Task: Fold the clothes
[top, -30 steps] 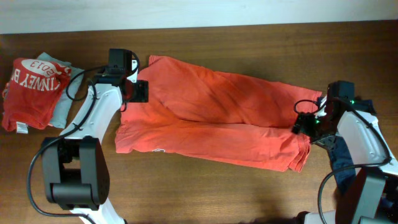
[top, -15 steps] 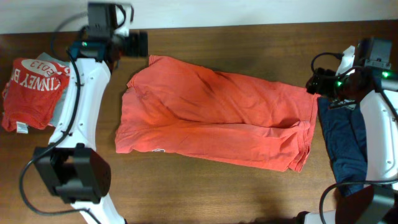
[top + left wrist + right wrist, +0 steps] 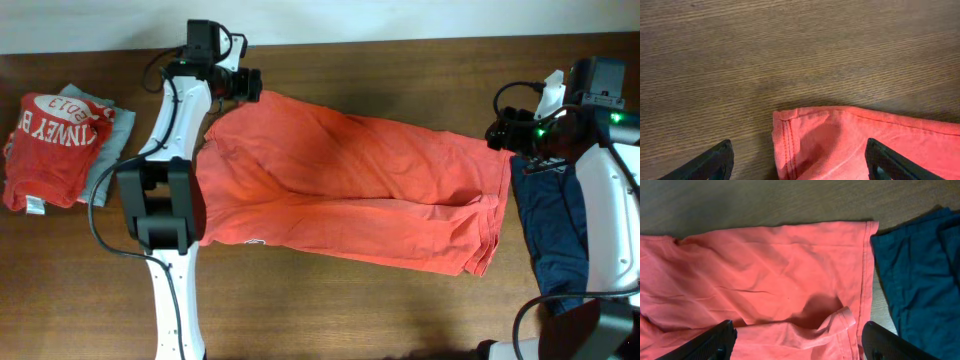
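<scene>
Red-orange fabric T-shirt [image 3: 350, 190] lies partly folded, more folding apparently ahead; your left gripper [image 3: 799, 162] and right gripper [image 3: 797, 340] hang jaws apart, nothing held, shirt corners just beneath; dark navy garment [image 3: 915, 280] waits.

Red-orange T-shirt [image 3: 350, 190] lies partly folded, navy garment [image 3: 545, 230] just beside.

Matt cloth T-shirt [image 3: 350, 190]; grained wood table [image 3: 400, 62].
</scene>
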Tool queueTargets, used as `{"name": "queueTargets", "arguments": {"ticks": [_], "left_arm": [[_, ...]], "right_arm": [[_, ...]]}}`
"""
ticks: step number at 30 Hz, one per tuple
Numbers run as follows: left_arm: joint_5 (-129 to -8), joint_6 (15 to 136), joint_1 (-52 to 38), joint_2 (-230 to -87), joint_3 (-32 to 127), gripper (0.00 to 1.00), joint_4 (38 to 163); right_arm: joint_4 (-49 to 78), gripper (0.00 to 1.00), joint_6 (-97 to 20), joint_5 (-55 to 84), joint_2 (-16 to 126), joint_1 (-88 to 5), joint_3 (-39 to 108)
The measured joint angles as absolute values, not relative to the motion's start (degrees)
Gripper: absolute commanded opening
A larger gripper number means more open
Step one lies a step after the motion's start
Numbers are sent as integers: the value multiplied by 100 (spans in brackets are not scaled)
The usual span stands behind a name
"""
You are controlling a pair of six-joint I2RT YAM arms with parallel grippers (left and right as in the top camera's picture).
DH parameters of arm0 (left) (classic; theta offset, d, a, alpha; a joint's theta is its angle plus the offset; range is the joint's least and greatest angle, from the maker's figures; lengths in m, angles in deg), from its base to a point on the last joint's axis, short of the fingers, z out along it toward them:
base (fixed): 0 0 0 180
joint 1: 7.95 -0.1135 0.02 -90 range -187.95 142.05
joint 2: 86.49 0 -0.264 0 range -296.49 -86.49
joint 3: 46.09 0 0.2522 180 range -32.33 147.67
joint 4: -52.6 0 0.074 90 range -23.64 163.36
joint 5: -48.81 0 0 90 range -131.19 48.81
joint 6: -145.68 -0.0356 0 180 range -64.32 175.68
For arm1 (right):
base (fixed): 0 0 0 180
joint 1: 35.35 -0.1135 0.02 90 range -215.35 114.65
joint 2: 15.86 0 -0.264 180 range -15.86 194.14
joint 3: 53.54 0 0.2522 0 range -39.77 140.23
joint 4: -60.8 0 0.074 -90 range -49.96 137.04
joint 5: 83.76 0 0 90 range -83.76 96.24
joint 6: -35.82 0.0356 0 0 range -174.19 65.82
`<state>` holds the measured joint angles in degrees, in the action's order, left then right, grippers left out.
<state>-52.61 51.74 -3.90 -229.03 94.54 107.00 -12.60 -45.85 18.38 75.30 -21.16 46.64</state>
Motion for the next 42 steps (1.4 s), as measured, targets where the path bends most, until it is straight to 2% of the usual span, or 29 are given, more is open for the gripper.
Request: {"name": "queueTargets", "arguments": {"ticks": [7, 15, 23, 25, 28, 30, 42], "left_arm": [[-5132, 5716, -390, -22955, 9520, 54, 10600], [-4608, 6284, -390, -23001, 9520, 52, 10600], [-4520, 6352, -383, -23434, 9563, 52, 10591], [-4520, 6354, -377, -23438, 9563, 48, 10495], [-4522, 6380, -377, -23438, 9577, 34, 10397], [-4520, 6396, -357, -23438, 9577, 30, 10355], [-4520, 6413, -171, -23449, 9577, 30, 10440]], "right_arm": [[-1260, 84, -4587, 1840, 7530, -2116, 4664], [-1260, 84, -4646, 1840, 7530, -2116, 4664], [-1277, 84, -4668, 1840, 7530, -2116, 4664], [-1286, 84, -4663, 1840, 7530, -2116, 4664], [-1301, 84, -4670, 1840, 7530, -2116, 4664], [-1301, 83, -4668, 1840, 7530, -2116, 4664], [-1310, 83, -4668, 1840, 7530, -2116, 4664]]}}
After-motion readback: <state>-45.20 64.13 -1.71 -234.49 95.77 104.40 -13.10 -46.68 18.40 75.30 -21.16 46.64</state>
